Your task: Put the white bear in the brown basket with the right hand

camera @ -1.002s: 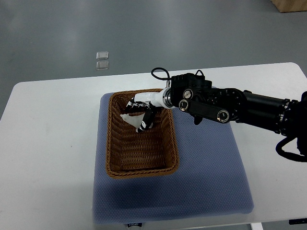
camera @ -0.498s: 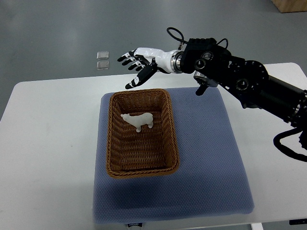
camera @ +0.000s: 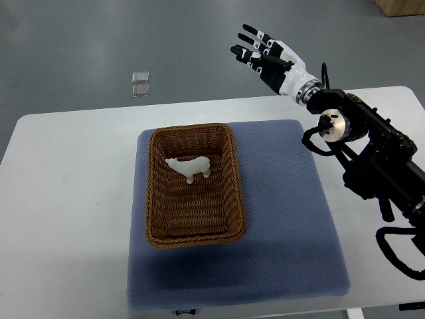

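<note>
One white table (camera: 73, 173) on grey floor (camera: 80, 40) carries your blue mat (camera: 285, 226); the basket (camera: 156, 193) fills its left half, bear (camera: 190, 167) inside toward the far end. Your right hand (camera: 267, 53) hovers past the table's far edge, fingers spread, empty

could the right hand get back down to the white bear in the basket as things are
Probably yes. The right hand is open and raised beyond the table's far edge, and the white bear lies uncovered in the open-topped brown basket with nothing between them.
</note>
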You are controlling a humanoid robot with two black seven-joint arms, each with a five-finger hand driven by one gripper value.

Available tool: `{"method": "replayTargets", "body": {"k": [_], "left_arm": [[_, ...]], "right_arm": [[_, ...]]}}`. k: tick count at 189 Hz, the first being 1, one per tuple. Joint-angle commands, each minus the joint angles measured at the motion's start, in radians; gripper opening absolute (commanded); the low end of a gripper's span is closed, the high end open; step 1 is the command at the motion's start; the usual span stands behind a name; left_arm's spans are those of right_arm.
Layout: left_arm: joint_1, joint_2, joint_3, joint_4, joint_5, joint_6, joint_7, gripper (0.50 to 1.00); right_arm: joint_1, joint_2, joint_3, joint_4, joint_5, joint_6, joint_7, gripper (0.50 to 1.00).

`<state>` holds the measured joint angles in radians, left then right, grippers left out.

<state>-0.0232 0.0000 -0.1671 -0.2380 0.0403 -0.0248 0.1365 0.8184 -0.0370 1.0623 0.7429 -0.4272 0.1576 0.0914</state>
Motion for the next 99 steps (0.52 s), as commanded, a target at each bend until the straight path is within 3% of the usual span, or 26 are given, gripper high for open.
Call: {"method": "replayTargets", "body": {"k": [1,45,99], "left_arm": [[0.0,0.0,0.0,0.0,0.0,0.0,0.0,1.0],[0.0,0.0,-0.002,0.0,0.0,0.0,0.0,1.0],[0.0,0.0,-0.002,-0.001,0.001,0.0,0.0,1.0]], "right_arm": [[-0.027,0.023,0.057,-0.036,0.134,-0.006,0.042,0.919],[-0.038,0.037,0.081,-0.099,0.323,-0.004,0.065,0.921],[-0.047,0.037,0.079,-0.099,0.332,-0.006,0.08,0.924]]}}
